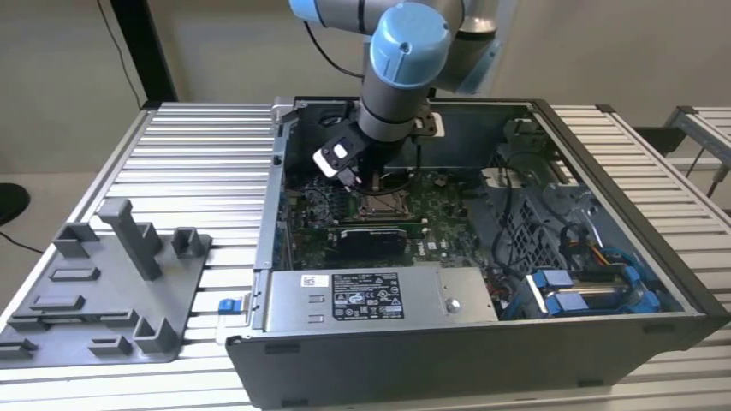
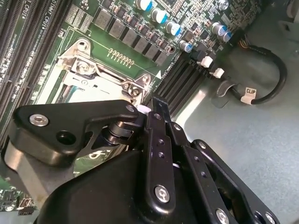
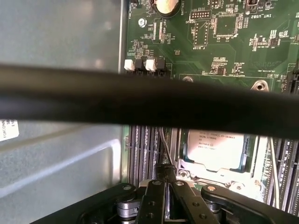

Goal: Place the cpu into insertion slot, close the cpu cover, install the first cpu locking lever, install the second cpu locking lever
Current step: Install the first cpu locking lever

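Slatted metal table (image 1: pixel 183 145) carries an open case (image 1: pixel 457 364), and the arm reaches down into it over the board (image 3: pixel 233 42). The cpu (image 3: pixel 217 150) sits flat in the slot (image 1: pixel 383 204), silvery top up, with the cover (image 3: pixel 184 168) lying down around it.

The gripper (image 3: pixel 164 169) hangs just beside the slot's corner, near the cpu but not touching it. Its fingers look drawn together with no gap showing, though I cannot tell whether anything is pinched between them. A thin wire lever (image 3: pixel 162 142) runs close by the tips along the slot's edge.

I judge the chip light, stiff and fragile, best held by its edges and never pressed askew onto the pins. The lever looks springy and slick, so its free end is the place to push.
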